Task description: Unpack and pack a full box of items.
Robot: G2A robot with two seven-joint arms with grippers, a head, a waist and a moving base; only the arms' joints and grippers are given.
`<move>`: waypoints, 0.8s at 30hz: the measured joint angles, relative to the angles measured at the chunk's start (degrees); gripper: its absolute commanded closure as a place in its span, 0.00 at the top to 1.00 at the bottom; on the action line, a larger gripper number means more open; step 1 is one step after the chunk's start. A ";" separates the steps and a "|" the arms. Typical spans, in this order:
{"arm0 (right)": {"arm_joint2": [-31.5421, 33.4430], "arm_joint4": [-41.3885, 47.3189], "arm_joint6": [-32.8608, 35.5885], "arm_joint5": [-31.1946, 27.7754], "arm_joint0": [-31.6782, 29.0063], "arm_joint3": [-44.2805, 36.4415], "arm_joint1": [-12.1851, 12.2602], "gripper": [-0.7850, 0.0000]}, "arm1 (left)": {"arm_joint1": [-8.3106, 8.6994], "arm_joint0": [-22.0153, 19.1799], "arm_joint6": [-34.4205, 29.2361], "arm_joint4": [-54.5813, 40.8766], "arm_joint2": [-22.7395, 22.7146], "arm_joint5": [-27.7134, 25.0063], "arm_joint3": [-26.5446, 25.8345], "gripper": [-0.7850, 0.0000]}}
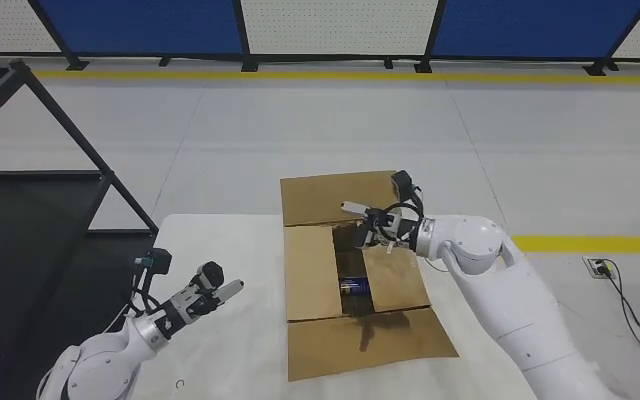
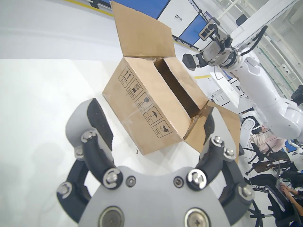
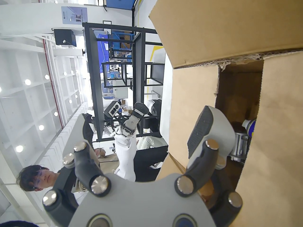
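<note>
Top view: how many boxes?
— One brown cardboard box (image 1: 312, 275) sat on the white tabletop (image 1: 230, 350). Two tools, both spread, empty: right tool (image 1: 357, 225) above its opening, left tool (image 1: 224, 281) well apart.

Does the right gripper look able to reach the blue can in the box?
Probably yes: the right gripper hangs open above the box, and the gap between its inner flaps leaves the blue can exposed, if narrowly.

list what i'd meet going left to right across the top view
black metal rack → left gripper, jaws open → brown cardboard box, flaps open → white right arm
</note>
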 measured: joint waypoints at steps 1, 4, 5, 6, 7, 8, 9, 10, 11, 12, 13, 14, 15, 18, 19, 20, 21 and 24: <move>-0.68 -0.97 0.88 0.29 0.06 -0.43 -0.06 1.00 | 0.00 -0.02 0.00 -0.02 0.01 0.02 0.00 1.00; -3.46 -4.35 3.64 1.93 1.31 -0.33 -0.51 1.00 | -0.01 -0.03 -0.01 -0.03 0.02 0.03 0.01 1.00; -4.39 -5.24 4.06 2.39 1.74 -0.12 -0.74 1.00 | -0.01 -0.02 0.00 -0.04 0.03 0.04 0.00 1.00; -5.62 -6.34 4.44 2.94 2.33 0.27 -1.08 1.00 | -0.04 0.12 0.31 -0.12 0.17 0.27 -0.14 1.00; -6.44 -6.91 4.49 3.35 2.76 0.69 -1.35 1.00 | -0.06 0.25 0.72 -0.12 0.37 0.60 -0.31 1.00; -7.22 -7.41 4.55 3.77 3.18 1.17 -1.62 1.00 | -0.10 0.29 1.21 -0.13 0.58 0.94 -0.44 1.00; -8.24 -8.16 4.78 4.30 3.75 1.88 -1.96 1.00 | -0.14 0.27 1.91 -0.43 0.82 1.24 -0.47 1.00; -8.93 -8.68 4.95 4.62 4.20 2.49 -2.22 1.00 | -0.16 0.20 2.27 -0.76 0.97 1.31 -0.41 1.00; -9.59 -9.16 5.10 4.92 4.63 3.16 -2.47 1.00 | -0.16 0.10 2.52 -1.11 1.05 1.26 -0.34 1.00; -10.41 -9.73 5.16 5.32 5.15 4.06 -2.82 1.00 | -0.15 0.00 2.68 -1.63 1.10 1.00 -0.22 1.00; -10.94 -9.93 5.15 5.60 5.49 4.73 -3.09 1.00 | -0.13 -0.06 2.67 -1.97 1.10 0.81 -0.11 1.00; -11.42 -10.02 5.18 5.78 5.80 5.38 -3.35 1.00 | -0.10 -0.10 2.61 -2.17 1.07 0.72 -0.01 1.00; -11.99 -10.28 5.28 5.85 6.22 6.26 -3.67 1.00 | -0.05 -0.14 2.55 -2.29 1.01 0.71 0.07 1.00; -12.84 -9.67 6.16 4.98 7.01 8.43 -4.40 1.00 | 0.04 -0.10 2.67 -2.27 0.90 1.04 0.20 1.00; -13.06 -9.36 6.70 4.43 7.20 9.02 -4.61 1.00 | 0.07 -0.05 2.74 -2.16 0.89 1.20 0.21 1.00; -13.20 -8.68 7.57 3.56 7.33 9.55 -4.84 1.00 | 0.08 -0.02 2.77 -2.09 0.89 1.29 0.21 1.00; -13.18 -7.41 8.90 1.93 7.46 10.39 -5.11 1.00 | 0.09 0.01 2.79 -2.06 0.89 1.32 0.21 1.00; -12.56 -3.59 11.11 -2.35 7.64 13.04 -5.70 1.00 | 0.09 0.01 2.79 -2.06 0.90 1.32 0.21 1.00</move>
